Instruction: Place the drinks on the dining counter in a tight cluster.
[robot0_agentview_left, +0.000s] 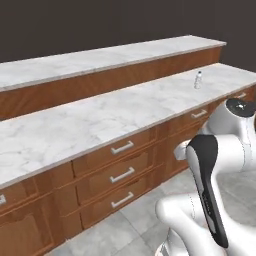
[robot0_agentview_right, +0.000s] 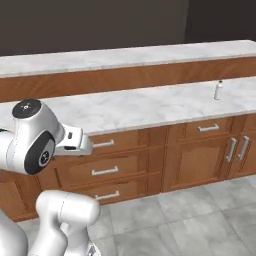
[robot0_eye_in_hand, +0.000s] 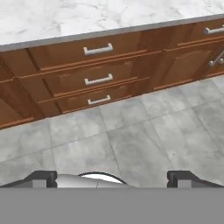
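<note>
Nearest my hand camera, the gripper (robot0_eye_in_hand: 112, 179) hangs with its jaws spread wide and empty above the grey tiled floor (robot0_eye_in_hand: 131, 140), facing the wooden drawers (robot0_eye_in_hand: 98, 78) at twelve o'clock. I see the tiny clear bottle (robot0_agentview_left: 198, 79) standing upright on the marble-topped cabinets (robot0_agentview_left: 100, 122), at about two o'clock in the left base view. The raised dining counter (robot0_agentview_left: 100, 57) runs behind it.

**A rendered home kitchen**

The place is a kitchen. A long run of brown wood cabinets (robot0_agentview_right: 150, 160) carries a white, grey-veined marble counter (robot0_agentview_left: 100, 125), with stacked drawers (robot0_eye_in_hand: 98, 81) and doors fitted with silver bar handles (robot0_agentview_left: 122, 147). Behind it rises a second, higher marble slab (robot0_agentview_right: 125, 57) on plain wood panels. The floor (robot0_eye_in_hand: 131, 140) is grey tile.
</note>
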